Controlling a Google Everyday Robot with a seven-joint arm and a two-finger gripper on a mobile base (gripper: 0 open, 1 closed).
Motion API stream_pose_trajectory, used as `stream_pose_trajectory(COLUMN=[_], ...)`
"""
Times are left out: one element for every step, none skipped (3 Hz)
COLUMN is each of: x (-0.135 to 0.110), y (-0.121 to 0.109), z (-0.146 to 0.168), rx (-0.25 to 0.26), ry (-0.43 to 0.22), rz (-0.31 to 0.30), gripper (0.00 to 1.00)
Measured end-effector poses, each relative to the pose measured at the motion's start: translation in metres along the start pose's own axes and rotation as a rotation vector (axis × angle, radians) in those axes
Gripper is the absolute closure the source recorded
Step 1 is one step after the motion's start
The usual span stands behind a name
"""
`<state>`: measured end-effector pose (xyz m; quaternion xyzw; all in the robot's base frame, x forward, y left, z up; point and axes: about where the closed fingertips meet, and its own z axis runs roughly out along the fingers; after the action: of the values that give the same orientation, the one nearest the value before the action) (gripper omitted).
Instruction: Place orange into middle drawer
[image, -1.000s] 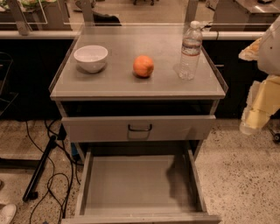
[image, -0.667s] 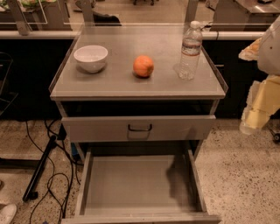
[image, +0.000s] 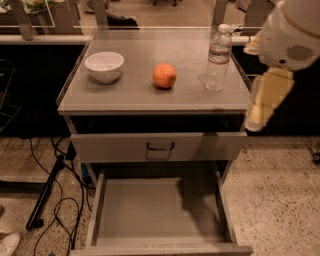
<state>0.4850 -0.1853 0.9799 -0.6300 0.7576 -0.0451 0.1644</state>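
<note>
Your cabinet (image: 150, 97) has the drawer (image: 150, 210) standing open at the bottom, ready to receive. The gripper (image: 266, 100) hangs off the cabinet's right edge, beyond the bottle (image: 218, 60) (wide open; the arm above it is cut off). I'd approach from above, steering clear of that bottle, to the orange (image: 164, 75) sitting mid-top, well apart from the bowl (image: 104, 65)

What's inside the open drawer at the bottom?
The open drawer shows only its bare grey floor; its back is hidden under the closed drawer above. The orange sits on the cabinet top; the gripper hangs beside the cabinet's right edge.
</note>
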Motion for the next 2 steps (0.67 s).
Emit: stream_pose_trajectory(x=[-0.0468,-0.0467], y=[-0.033,-0.033], z=[0.0209,0.0209], rx=[-0.003,-0.003], ry=[-0.019,-0.02], rz=[-0.077,-0.077], gripper=[0.0,0.0])
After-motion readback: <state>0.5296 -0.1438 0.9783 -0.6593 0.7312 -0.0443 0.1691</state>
